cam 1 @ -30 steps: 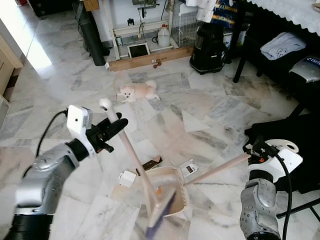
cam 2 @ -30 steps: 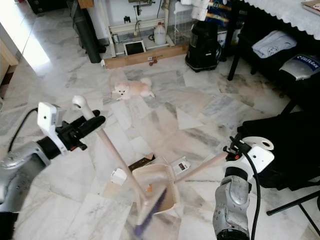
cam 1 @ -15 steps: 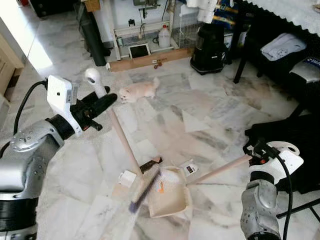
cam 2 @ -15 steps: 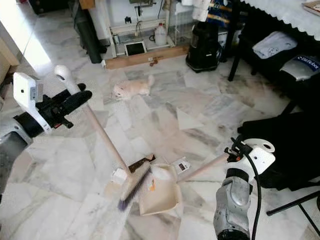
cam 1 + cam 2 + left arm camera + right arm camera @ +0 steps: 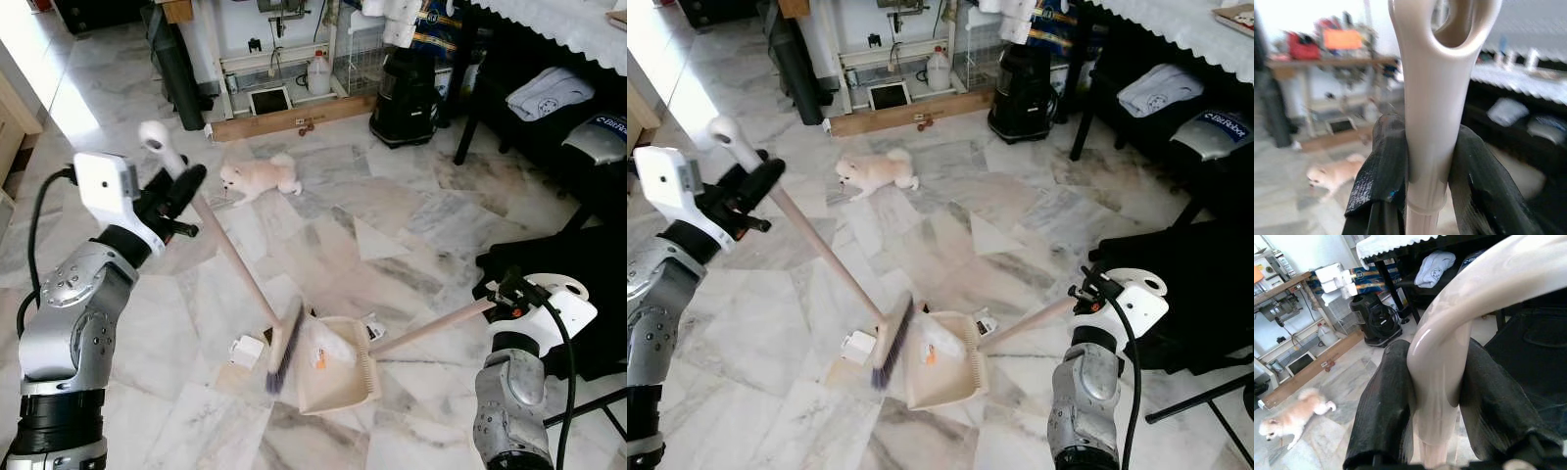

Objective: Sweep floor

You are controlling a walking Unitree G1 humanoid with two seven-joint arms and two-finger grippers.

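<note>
Left gripper (image 5: 179,186): fingers clamped on the broom handle (image 5: 220,245) near its top. Right gripper (image 5: 511,299): fingers closed round the dustpan handle (image 5: 431,329).

Broom head (image 5: 283,347): on the floor at the dustpan's (image 5: 335,367) left lip, card scrap (image 5: 246,351) just left of it.

Step, judged: brushing litter into the pan; next, a short rightward stroke with the pan held flat.

Room: open marble (image 5: 392,235) beyond; small dog (image 5: 257,177) far centre; black furniture (image 5: 578,264) close right.

A lived-in home: marble floor (image 5: 411,225), small dog (image 5: 257,177) at 12 o'clock, cluttered shelving (image 5: 279,59) beyond it.
</note>
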